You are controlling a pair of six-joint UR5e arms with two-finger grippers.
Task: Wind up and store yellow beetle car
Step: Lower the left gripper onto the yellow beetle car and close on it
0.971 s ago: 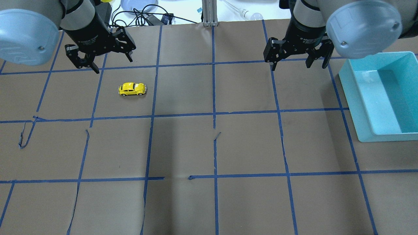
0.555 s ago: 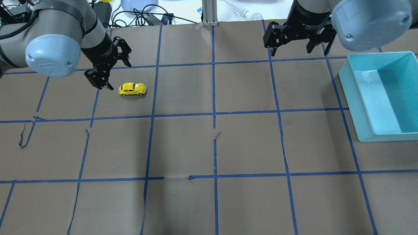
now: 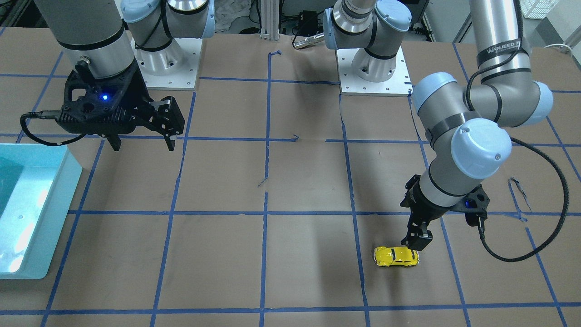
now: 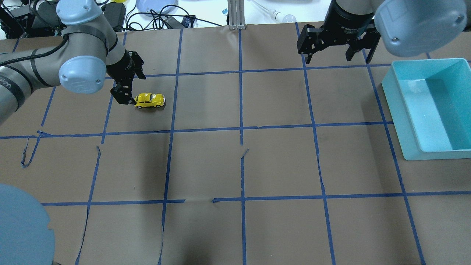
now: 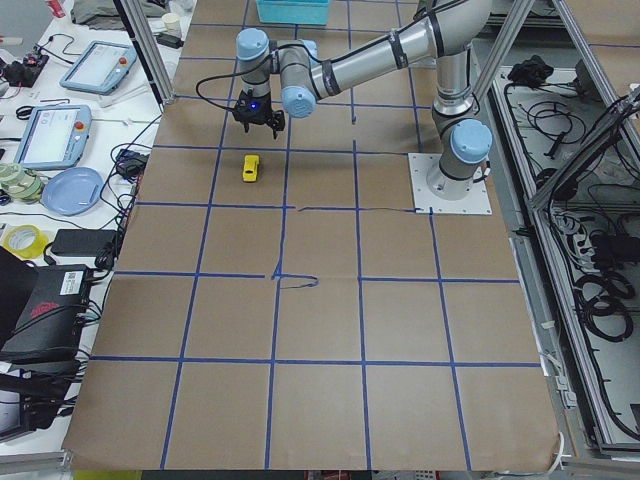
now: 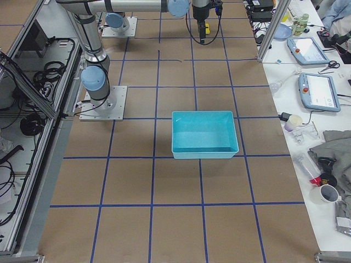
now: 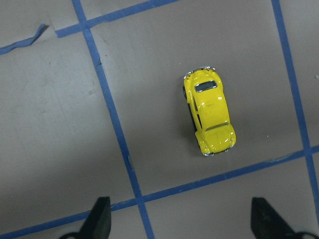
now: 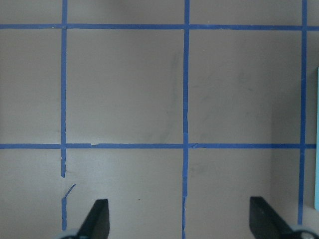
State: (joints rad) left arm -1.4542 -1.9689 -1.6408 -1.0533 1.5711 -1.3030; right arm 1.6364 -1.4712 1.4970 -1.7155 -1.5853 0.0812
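The yellow beetle car (image 4: 149,100) stands on its wheels on the brown table, in the left far part of the overhead view. It also shows in the front-facing view (image 3: 396,256), the left view (image 5: 251,168) and the left wrist view (image 7: 209,110). My left gripper (image 4: 128,86) is open and empty, hanging just beside the car's end and well above it (image 3: 421,231). In the left wrist view (image 7: 182,219) the car lies beyond the fingertips, not between them. My right gripper (image 4: 336,55) is open and empty, high above the far right of the table (image 3: 141,143).
A light blue open bin (image 4: 395,110) stands at the table's right edge; it also shows in the front-facing view (image 3: 63,213) and the right view (image 6: 204,113). Blue tape lines form a grid on the brown paper. Cables and clutter lie beyond the far edge.
My left arm has swung down and toward the car, and its gripper has turned and now hangs next to the car. My right gripper has drawn back slightly. The car has not moved.
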